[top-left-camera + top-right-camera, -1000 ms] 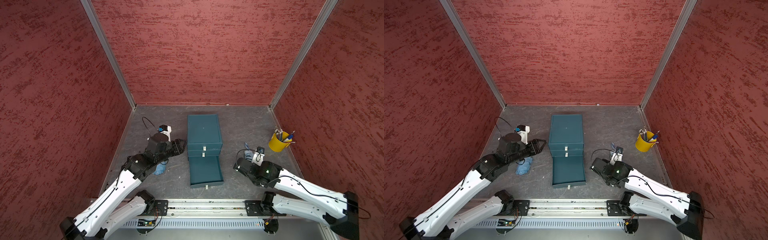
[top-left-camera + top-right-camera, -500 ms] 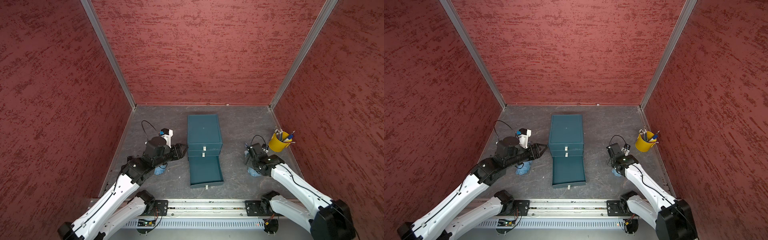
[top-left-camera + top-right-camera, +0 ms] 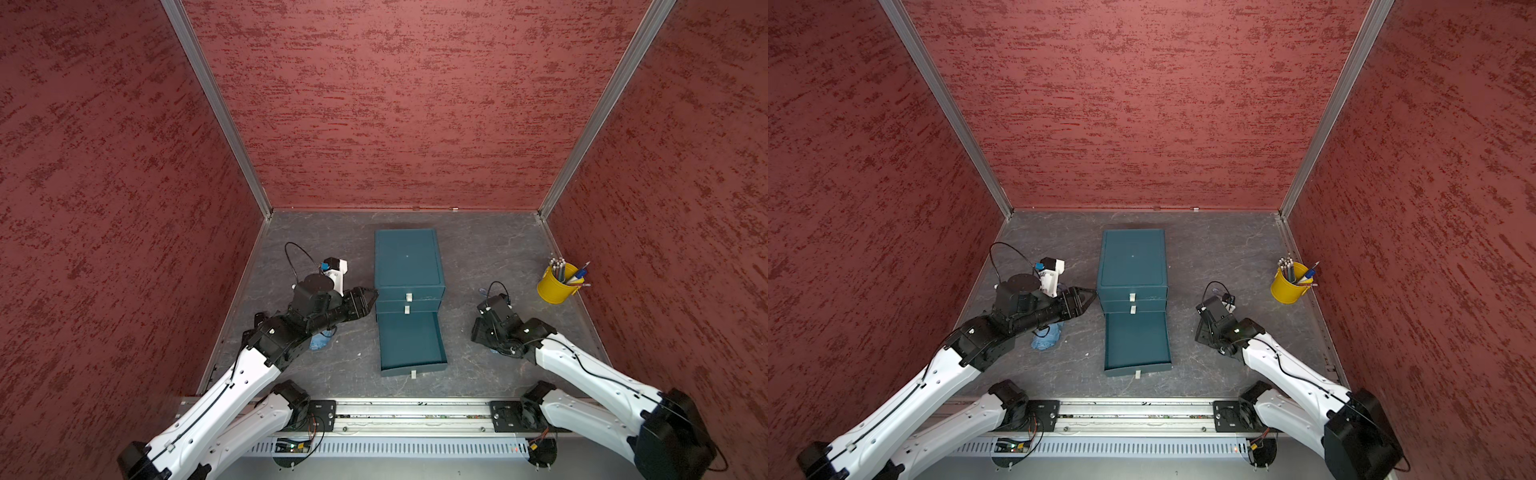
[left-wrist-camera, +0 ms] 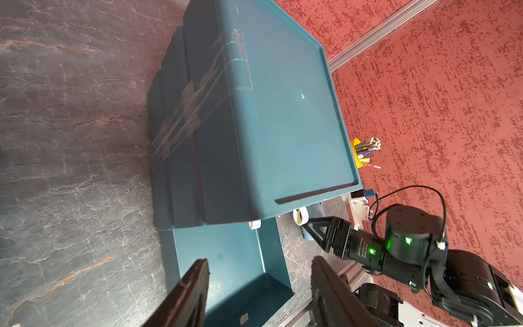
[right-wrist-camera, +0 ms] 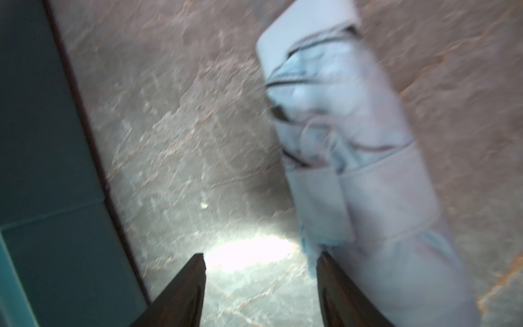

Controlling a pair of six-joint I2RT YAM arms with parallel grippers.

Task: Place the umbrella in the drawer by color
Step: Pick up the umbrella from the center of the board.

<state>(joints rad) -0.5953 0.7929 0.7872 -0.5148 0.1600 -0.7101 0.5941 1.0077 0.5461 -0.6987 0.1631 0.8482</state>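
The teal drawer cabinet (image 3: 407, 259) (image 3: 1133, 259) stands mid-floor with its bottom drawer (image 3: 409, 343) (image 3: 1136, 340) (image 4: 226, 254) pulled out and empty. A light blue umbrella (image 3: 321, 343) (image 3: 1045, 338) lies left of it, mostly under my left arm. My left gripper (image 3: 372, 293) (image 3: 1092, 291) (image 4: 259, 263) is open and empty by the cabinet's left front corner. A pale blue-white folded umbrella (image 5: 353, 155) lies right of the cabinet. My right gripper (image 5: 260, 260) (image 4: 305, 226) points down at the floor, open, with one finger right against that umbrella's edge. From above, my right arm (image 3: 511, 328) hides it.
A yellow cup of pens and pencils (image 3: 557, 286) (image 3: 1287, 286) (image 4: 358, 153) stands at the right wall. The two upper drawers are shut, each with a small white handle (image 3: 409, 296). Red walls enclose three sides. The arm rail (image 3: 415, 415) runs along the front.
My right arm has shifted slightly left, toward the open drawer, and dropped toward the pale umbrella, its jaws narrowing. The left arm has barely shifted.
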